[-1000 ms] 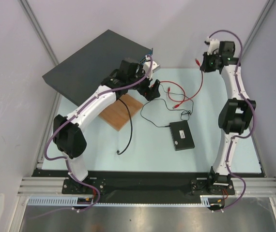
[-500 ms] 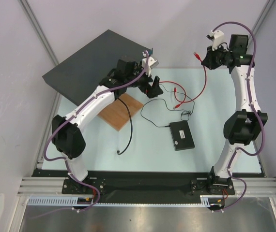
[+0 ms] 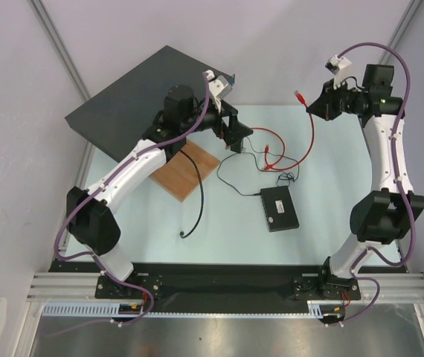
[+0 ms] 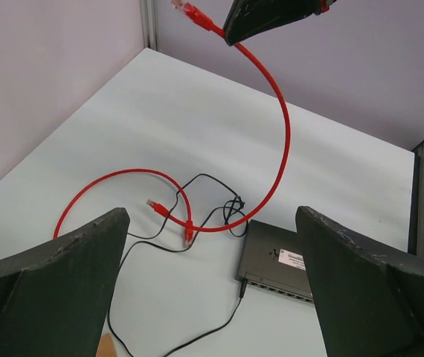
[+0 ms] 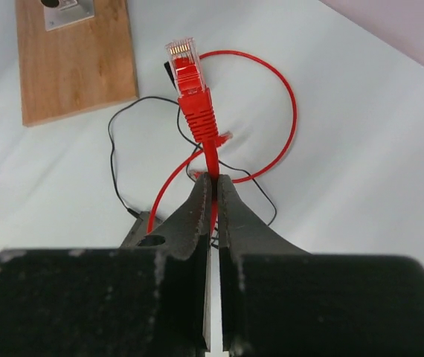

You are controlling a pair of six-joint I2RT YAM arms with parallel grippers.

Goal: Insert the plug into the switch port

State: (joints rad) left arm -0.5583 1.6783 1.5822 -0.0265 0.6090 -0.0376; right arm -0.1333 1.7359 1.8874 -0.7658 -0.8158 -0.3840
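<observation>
The right tool point(image 5: 210, 178), clamped on the thin red cable point(image 5: 290, 111) behind its clear-tipped plug point(image 5: 184, 63), should square that plug to the port point(image 4: 279, 286) in the small flat black box point(image 3: 280, 210) on the worktop, while the left tool point(image 4: 212, 217) gapes empty.

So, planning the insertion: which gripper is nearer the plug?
Right. The right gripper clamps the red cable just behind the plug; the left gripper hangs open, far off.

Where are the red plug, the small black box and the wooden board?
red plug point(image 5: 186, 71), right wrist view, on its connector body.
small black box point(image 3: 283, 212), top external view, on its top face.
wooden board point(image 3: 176, 177), top external view, on bare wood.
</observation>
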